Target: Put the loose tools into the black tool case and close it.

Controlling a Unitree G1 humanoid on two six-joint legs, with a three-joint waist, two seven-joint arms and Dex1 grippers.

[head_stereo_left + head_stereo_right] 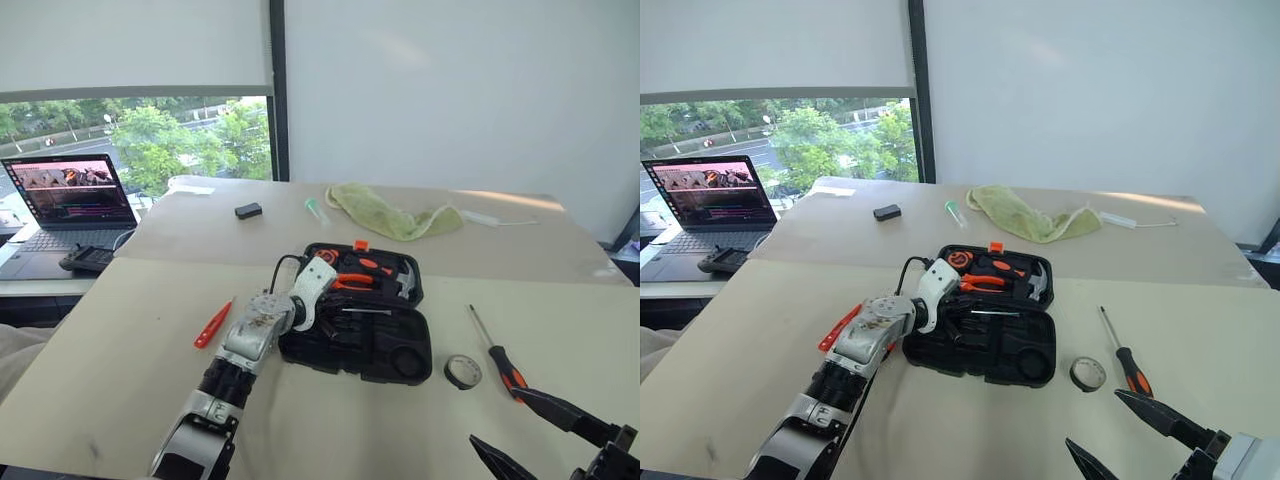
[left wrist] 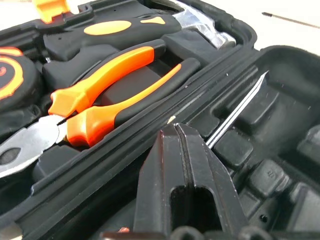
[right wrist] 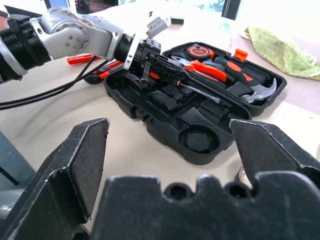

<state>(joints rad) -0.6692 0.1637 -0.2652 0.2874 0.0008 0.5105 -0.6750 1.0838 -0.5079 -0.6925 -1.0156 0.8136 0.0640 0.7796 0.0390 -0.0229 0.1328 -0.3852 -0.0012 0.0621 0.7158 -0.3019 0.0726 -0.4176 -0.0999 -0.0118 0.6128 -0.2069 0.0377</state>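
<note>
The black tool case [image 1: 428, 330] lies open mid-table, with orange pliers [image 2: 115, 95] and a hammer [image 1: 405, 275] in its far half. My left gripper [image 2: 175, 129] is shut low over the near half, nothing visible between its fingers. A screwdriver's thin metal shaft [image 2: 235, 110] lies in a slot just past them. A slim red screwdriver [image 1: 213, 323] rests left of the case. On the case's right lie a dark tape roll [image 1: 462, 372] and an orange-and-black screwdriver [image 1: 495, 350]. My right gripper [image 1: 494, 414] hangs open near the table's front right, empty.
At the back of the table are a green cloth [image 1: 395, 215], a small black box [image 1: 248, 210] and a white-handled tool with a thin rod. A laptop [image 1: 70, 200] stands on a side desk at far left. Another orange-and-black tool [image 3: 102, 75] lies by the case under my left arm.
</note>
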